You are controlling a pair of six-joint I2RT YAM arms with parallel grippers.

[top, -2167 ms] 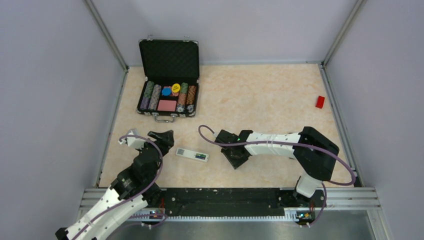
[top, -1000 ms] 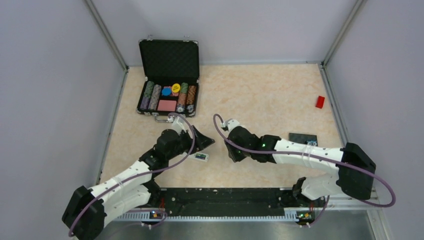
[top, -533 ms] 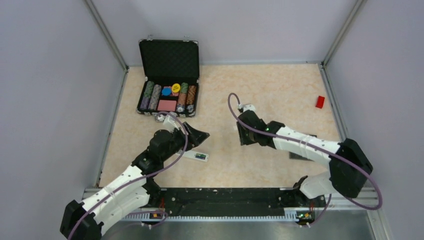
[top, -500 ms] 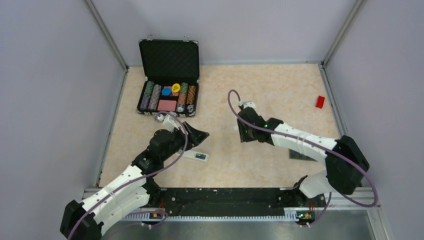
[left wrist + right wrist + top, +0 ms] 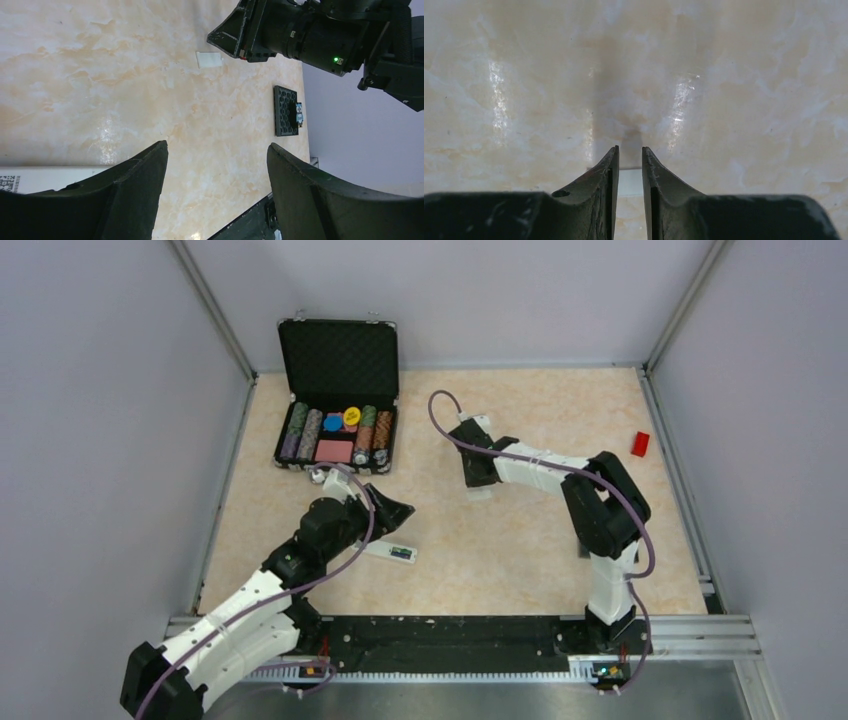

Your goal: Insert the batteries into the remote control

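Both hold nothing: left fingers (image 5: 125, 200) spread wide over the remote (image 5: 390, 552), right fingers (image 5: 604, 185) barely parted beside the cover plate (image 5: 209, 60). Clamp the remote's long edges squarely.

ref: remote control (image 5: 385, 551) on table (image 5: 520, 580) | case (image 5: 338, 400) with chips in it: behind-left, well apart | cover plate (image 5: 480, 493): behind-right, near | tray (image 5: 286, 111): right, farther | small block (image 5: 640, 444): far right, behind
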